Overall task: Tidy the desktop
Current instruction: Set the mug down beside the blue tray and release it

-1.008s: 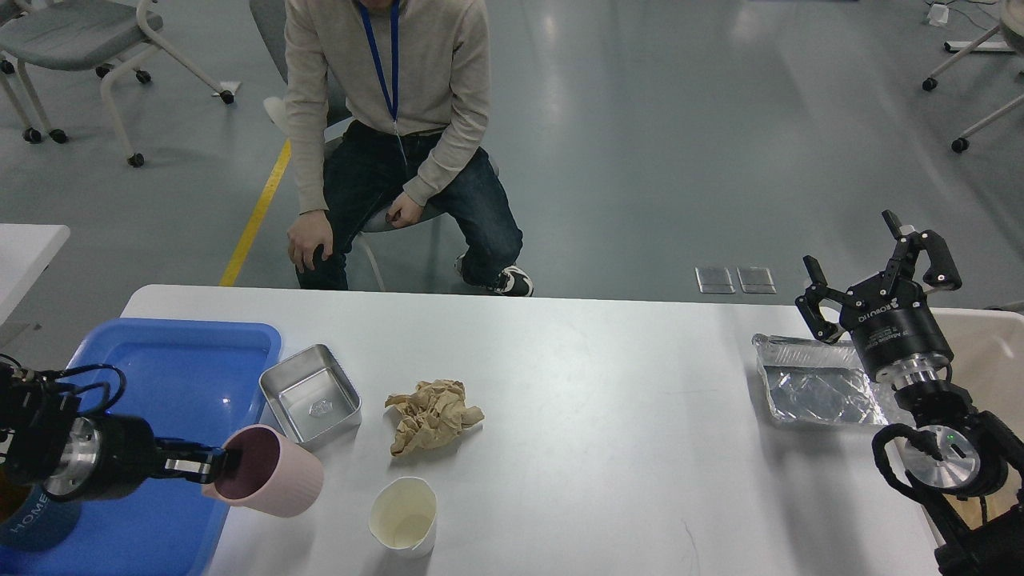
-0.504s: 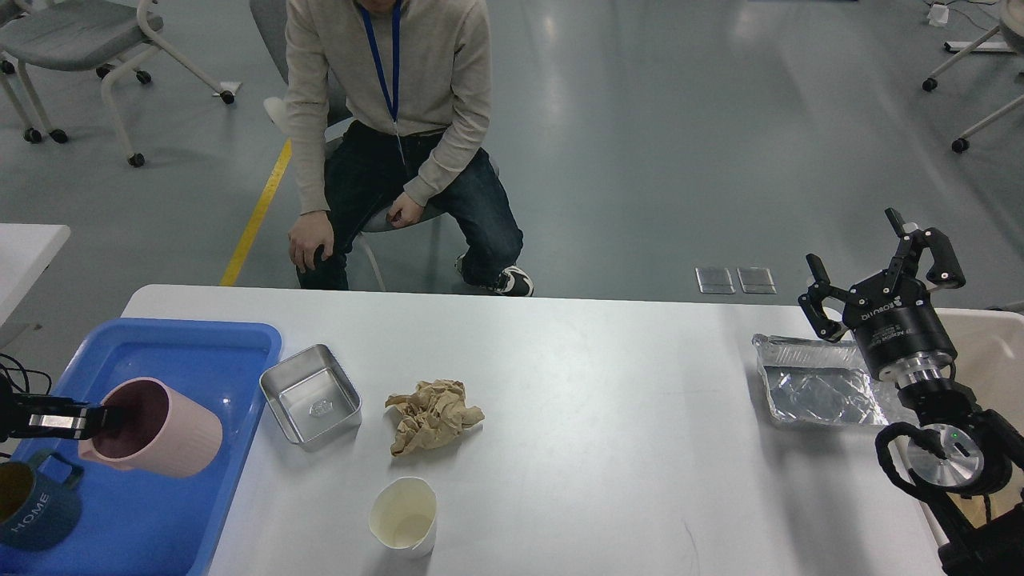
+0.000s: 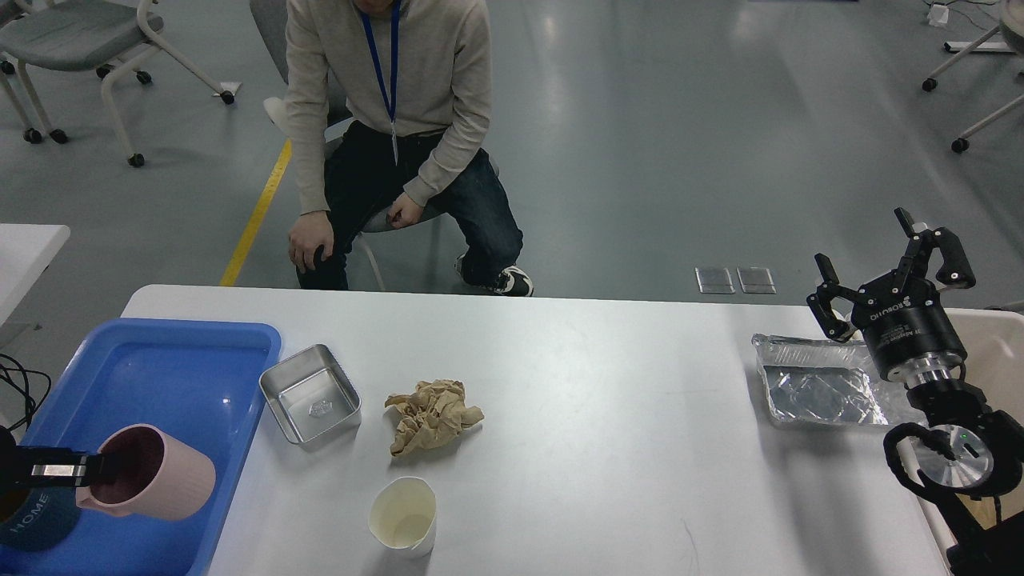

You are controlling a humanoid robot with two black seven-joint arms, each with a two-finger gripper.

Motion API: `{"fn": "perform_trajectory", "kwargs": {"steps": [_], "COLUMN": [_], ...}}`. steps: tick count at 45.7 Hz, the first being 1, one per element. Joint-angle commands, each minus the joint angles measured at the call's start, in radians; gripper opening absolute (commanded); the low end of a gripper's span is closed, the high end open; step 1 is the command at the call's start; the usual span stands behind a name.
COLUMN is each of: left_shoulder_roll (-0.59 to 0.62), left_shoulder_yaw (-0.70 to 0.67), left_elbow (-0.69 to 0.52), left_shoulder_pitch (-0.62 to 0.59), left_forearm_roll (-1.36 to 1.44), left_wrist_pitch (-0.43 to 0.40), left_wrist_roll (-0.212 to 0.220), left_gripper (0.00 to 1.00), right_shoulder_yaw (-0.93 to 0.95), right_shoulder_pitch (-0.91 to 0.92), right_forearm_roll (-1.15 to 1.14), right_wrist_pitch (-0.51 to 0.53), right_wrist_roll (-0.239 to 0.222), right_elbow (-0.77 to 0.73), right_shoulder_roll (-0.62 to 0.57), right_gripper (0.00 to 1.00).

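Left gripper (image 3: 94, 472) jaws pinch a pink cup (image 3: 152, 474) over the blue tray (image 3: 184, 360) at the desk (image 3: 600, 448) left edge. Right gripper (image 3: 888, 264) jaws spread. Tin, crumpled paper, paper cup and foil tray remain.

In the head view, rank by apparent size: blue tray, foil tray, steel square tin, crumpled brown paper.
1. blue tray
2. foil tray
3. steel square tin
4. crumpled brown paper
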Motion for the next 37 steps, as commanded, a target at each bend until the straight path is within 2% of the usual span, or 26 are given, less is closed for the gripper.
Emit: {"fn": "perform_trajectory", "kwargs": {"steps": [1,12,37], "left_shoulder_roll": [-0.001,-0.027,-0.158], "left_shoulder_yaw": [0.018,0.124,0.135], "left_elbow": [0.035,0.097,0.278], "left_shoulder_pitch": [0.009,0.018,0.040], "left_forearm_roll": [0.000,0.000,0.000], "left_wrist_pitch": [0.019,0.117,0.131], "left_wrist_roll": [-0.012,-0.029,-0.030], "left_gripper": [0.03,0.03,0.05], "right_shoulder_yaw": [0.003,0.003,0.003], "right_shoulder_pitch": [-0.004,-0.004,-0.006], "right_forearm_roll": [0.000,0.000,0.000], "right_wrist_pitch": [0.001,0.001,0.003], "right_wrist_roll": [0.000,0.000,0.000], "right_elbow": [0.000,-0.003,-0.003], "right_shoulder_roll": [0.000,0.003,0.003], "right_gripper": [1.00,1.00,1.00]}}
